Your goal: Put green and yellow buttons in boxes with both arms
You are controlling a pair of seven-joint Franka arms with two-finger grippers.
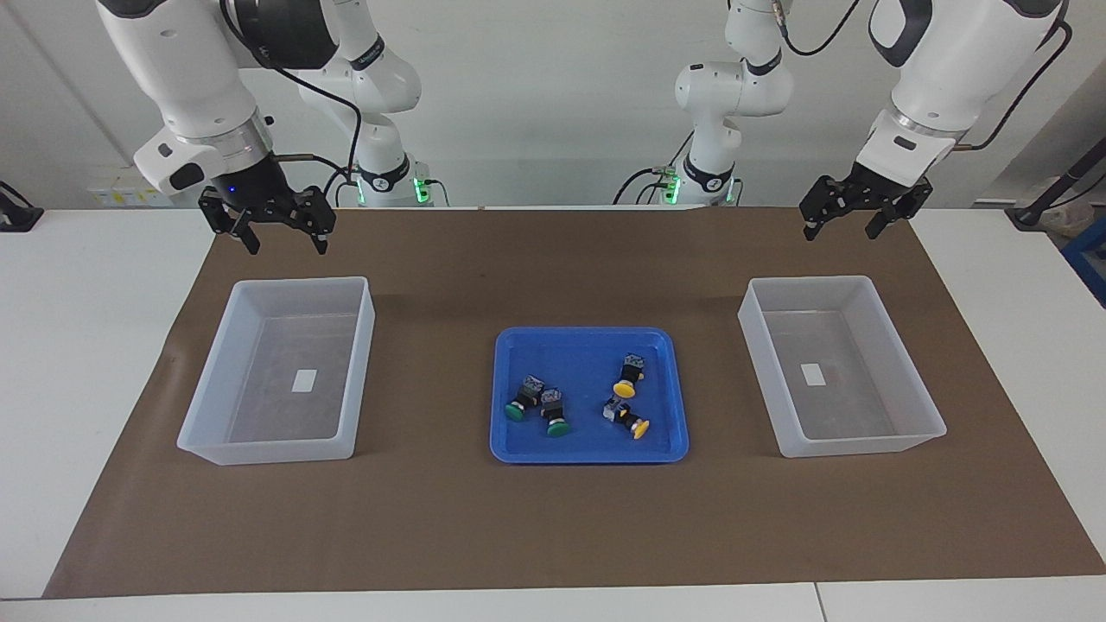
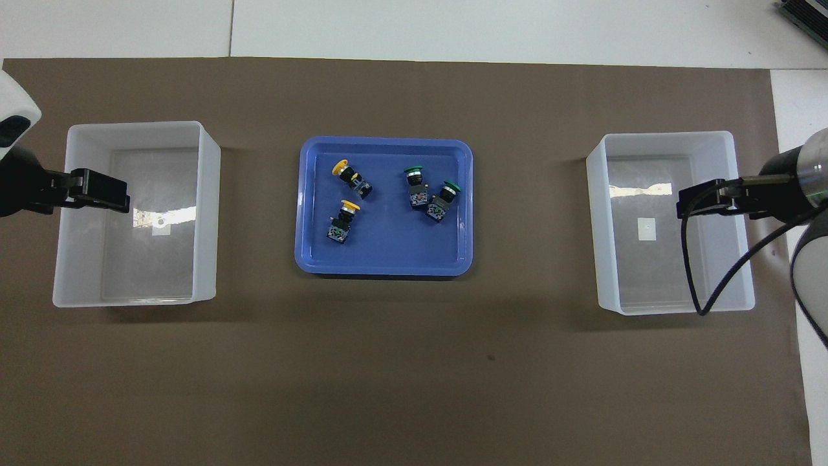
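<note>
Two green buttons (image 1: 516, 406) (image 1: 555, 419) and two yellow buttons (image 1: 626, 380) (image 1: 633, 423) lie on their sides in a blue tray (image 1: 587, 333). From overhead the green pair (image 2: 416, 181) (image 2: 445, 197) and the yellow pair (image 2: 346, 173) (image 2: 346, 217) show in the tray (image 2: 385, 141). One translucent box (image 1: 812, 281) (image 2: 136, 126) stands toward the left arm's end, its twin (image 1: 285, 281) (image 2: 660, 136) toward the right arm's end. Both are empty but for a white label. My left gripper (image 1: 840, 231) (image 2: 97, 191) hangs open, high over the outer edge of its box. My right gripper (image 1: 287, 246) (image 2: 705, 200) hangs open likewise over the twin.
A brown mat (image 1: 553, 518) covers the white table under tray and boxes. The tray sits midway between the boxes. A black cable (image 2: 692, 259) loops from the right arm over its box. Both arm bases stand at the table's robot end.
</note>
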